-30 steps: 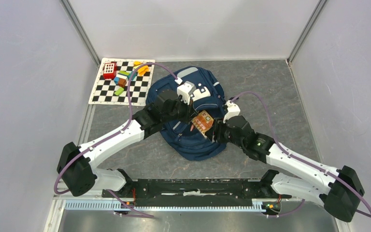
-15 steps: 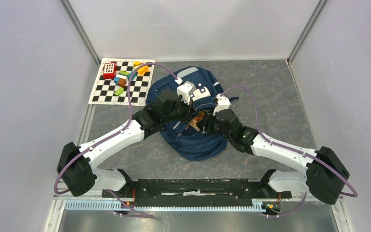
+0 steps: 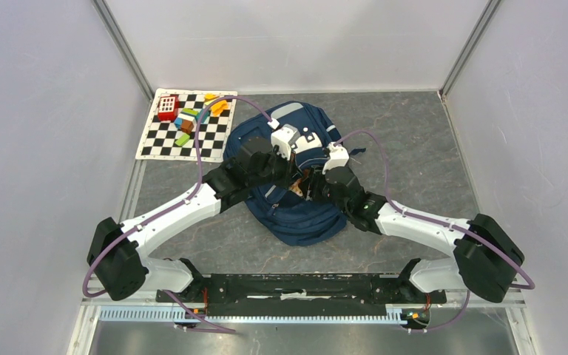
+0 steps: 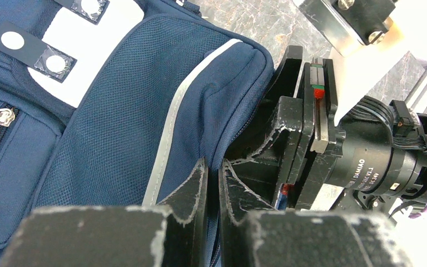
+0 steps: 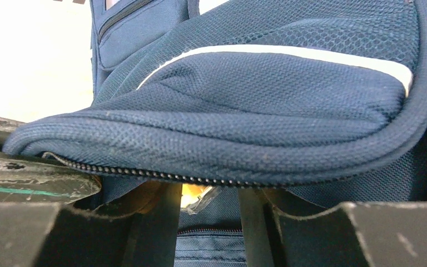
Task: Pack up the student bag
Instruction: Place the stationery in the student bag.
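With the student bag (image 3: 296, 222) pinched open by the left gripper (image 4: 212, 164), the orange item (image 5: 192, 192) — loose at the right gripper (image 5: 210, 192) — should be slid deeper.

The work surface is a tabletop (image 3: 421, 140) with a dark grey, stone-like marbled finish, veined in lighter grey; a bare strip of it also shows at the top of the left wrist view (image 4: 256, 19). Plain pale panels enclose it on three sides: a back wall (image 3: 296, 37), a left wall (image 3: 37, 133) and a right wall (image 3: 540, 111). Slim aluminium posts (image 3: 122, 48) mark the two far corners where the panels meet. Along the near edge runs a black mounting rail (image 3: 296, 285), and just in front of it a silver slotted strip (image 3: 266, 314). The light is soft and even, with only faint shadows.
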Robot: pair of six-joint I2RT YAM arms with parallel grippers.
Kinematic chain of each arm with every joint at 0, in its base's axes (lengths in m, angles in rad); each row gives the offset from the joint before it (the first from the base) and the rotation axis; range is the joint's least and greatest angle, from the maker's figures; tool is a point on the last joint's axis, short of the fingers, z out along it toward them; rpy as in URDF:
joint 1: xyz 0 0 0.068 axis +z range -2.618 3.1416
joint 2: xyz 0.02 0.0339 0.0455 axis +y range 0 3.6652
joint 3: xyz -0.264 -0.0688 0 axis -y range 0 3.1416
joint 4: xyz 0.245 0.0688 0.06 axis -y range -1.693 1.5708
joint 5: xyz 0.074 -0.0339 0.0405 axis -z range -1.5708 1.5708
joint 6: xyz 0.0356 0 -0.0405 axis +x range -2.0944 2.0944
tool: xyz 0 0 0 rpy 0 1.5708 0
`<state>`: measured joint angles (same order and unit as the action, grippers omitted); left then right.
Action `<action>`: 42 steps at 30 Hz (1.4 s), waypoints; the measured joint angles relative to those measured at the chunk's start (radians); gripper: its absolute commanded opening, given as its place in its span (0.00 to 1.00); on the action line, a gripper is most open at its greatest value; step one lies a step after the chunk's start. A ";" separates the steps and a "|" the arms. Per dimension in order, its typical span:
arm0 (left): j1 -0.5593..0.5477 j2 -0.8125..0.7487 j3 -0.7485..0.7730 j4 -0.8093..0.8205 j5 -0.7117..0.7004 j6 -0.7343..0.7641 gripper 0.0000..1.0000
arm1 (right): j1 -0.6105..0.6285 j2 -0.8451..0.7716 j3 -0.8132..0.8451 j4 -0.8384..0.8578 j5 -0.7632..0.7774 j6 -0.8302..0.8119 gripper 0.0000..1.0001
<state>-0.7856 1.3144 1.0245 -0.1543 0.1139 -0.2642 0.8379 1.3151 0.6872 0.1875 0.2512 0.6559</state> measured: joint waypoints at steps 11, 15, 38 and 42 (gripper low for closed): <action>0.000 0.002 0.000 0.000 0.024 0.000 0.10 | 0.006 -0.234 -0.079 -0.041 0.091 -0.047 0.84; 0.000 0.019 0.001 0.000 0.050 0.000 0.36 | 0.005 -0.394 -0.143 -0.117 0.133 -0.051 0.87; 0.278 -0.337 -0.262 -0.097 0.106 -0.311 1.00 | 0.113 -0.550 -0.085 -0.291 0.095 -0.137 0.81; 0.322 -0.353 -0.383 -0.084 0.124 -0.419 0.98 | 0.288 -0.505 -0.119 -0.207 0.157 -0.067 0.71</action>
<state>-0.4633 0.9611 0.6411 -0.2379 0.2375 -0.6834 1.1255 0.8101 0.5686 -0.0196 0.4084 0.5888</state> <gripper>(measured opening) 0.993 0.773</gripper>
